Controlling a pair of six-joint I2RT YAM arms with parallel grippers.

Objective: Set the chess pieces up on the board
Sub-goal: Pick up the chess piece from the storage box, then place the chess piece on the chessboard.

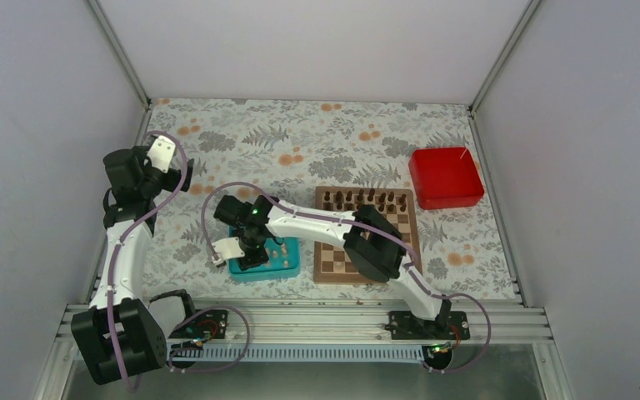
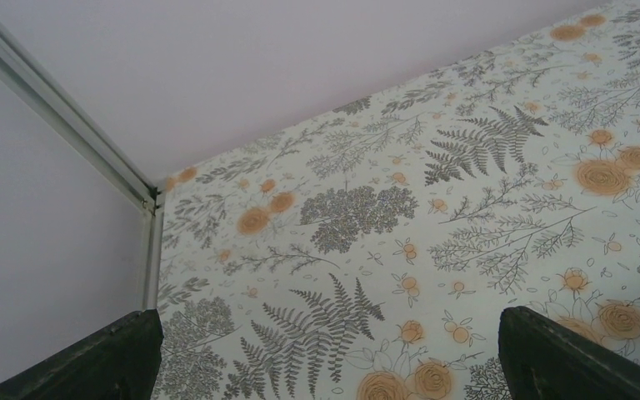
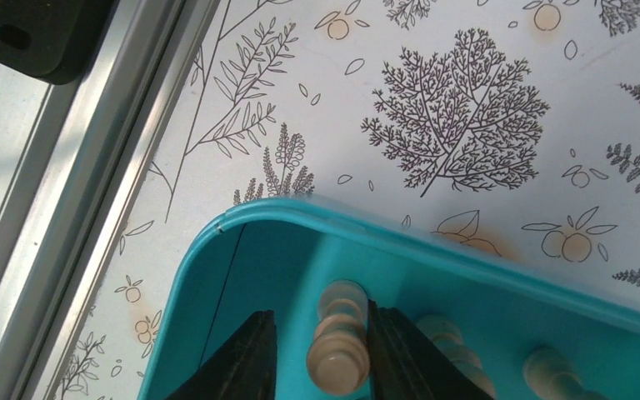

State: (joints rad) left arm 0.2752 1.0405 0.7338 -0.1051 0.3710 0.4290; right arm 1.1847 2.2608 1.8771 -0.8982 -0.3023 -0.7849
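Observation:
The teal tray (image 1: 290, 268) sits left of the board (image 1: 367, 250) and holds several pale beige chess pieces (image 1: 282, 248). My right gripper (image 1: 252, 252) reaches down into the tray's near-left corner. In the right wrist view the right gripper (image 3: 318, 321) is closing with its jaws on either side of one standing pale piece (image 3: 339, 346). The right finger (image 3: 392, 350) touches the piece and a gap shows at the left finger (image 3: 246, 358). More pale pieces (image 3: 550, 371) stand to the right. My left gripper (image 1: 157, 158) is raised at the far left, and in the left wrist view it (image 2: 327, 312) is open and empty.
Dark brown chessmen (image 1: 362, 200) fill the board's two far rows. A red box (image 1: 446, 177) stands at the far right of the board. The tray wall (image 3: 433, 242) curves close around the right fingers. A metal rail (image 3: 75, 167) runs along the table's near edge.

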